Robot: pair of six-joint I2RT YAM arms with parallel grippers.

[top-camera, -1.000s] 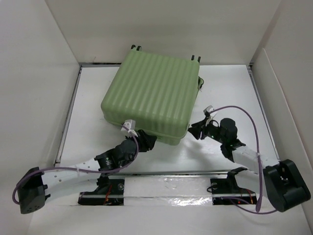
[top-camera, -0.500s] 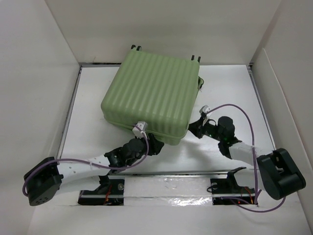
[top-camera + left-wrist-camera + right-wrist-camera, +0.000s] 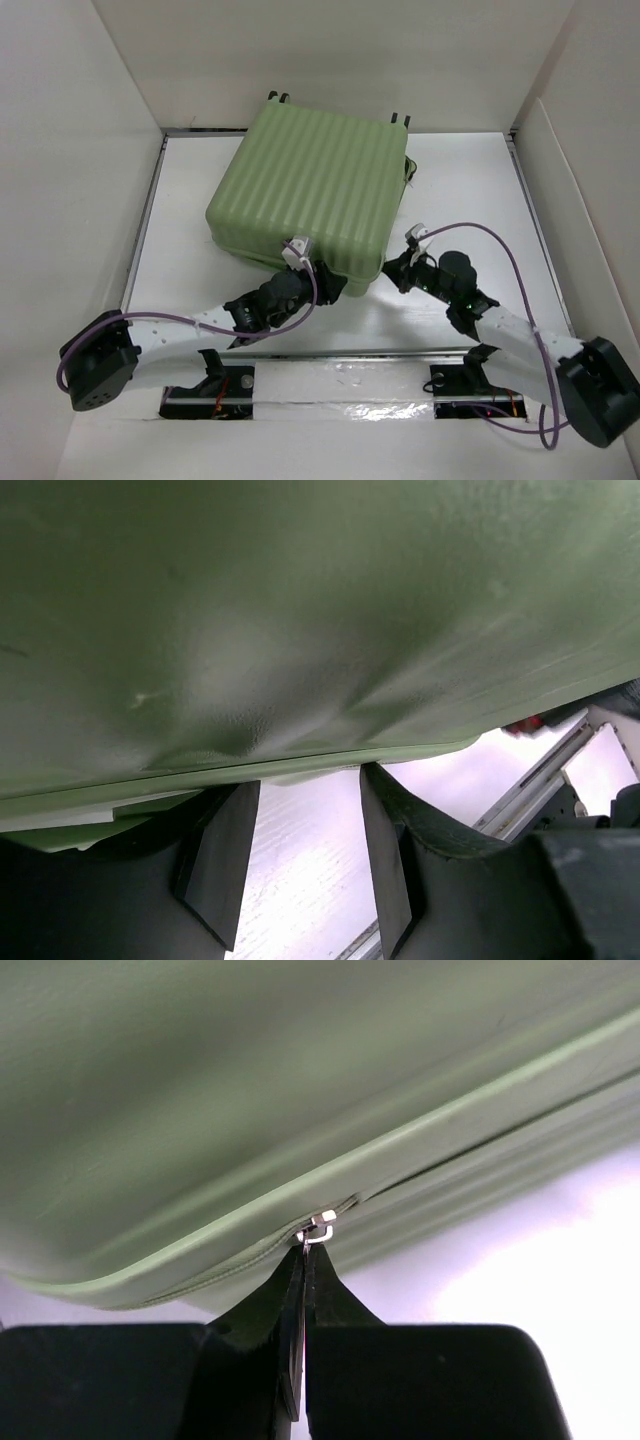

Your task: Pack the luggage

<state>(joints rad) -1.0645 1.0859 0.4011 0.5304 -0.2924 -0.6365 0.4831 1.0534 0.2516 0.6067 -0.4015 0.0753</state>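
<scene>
Well, seen from above, the green luggage (image 3: 310, 200) lies closed in the upper middle of the frame on the table (image 3: 470, 190), with the left gripper (image 3: 325, 283) and right gripper (image 3: 392, 268) at its lower edge. Left wrist: claw half open (nothing pinched), tips against the luggage. Right wrist: claw squeezed tight on the zip pull (image 3: 318, 1225)

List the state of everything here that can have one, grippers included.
Suitcase, lid down, lying flat on the table.
Zipper pull, at the seam by a corner, pinched by the right gripper.
Right gripper, shut on the zipper pull.
Left gripper, open, fingers apart at the suitcase's near edge, nothing between them.
</scene>
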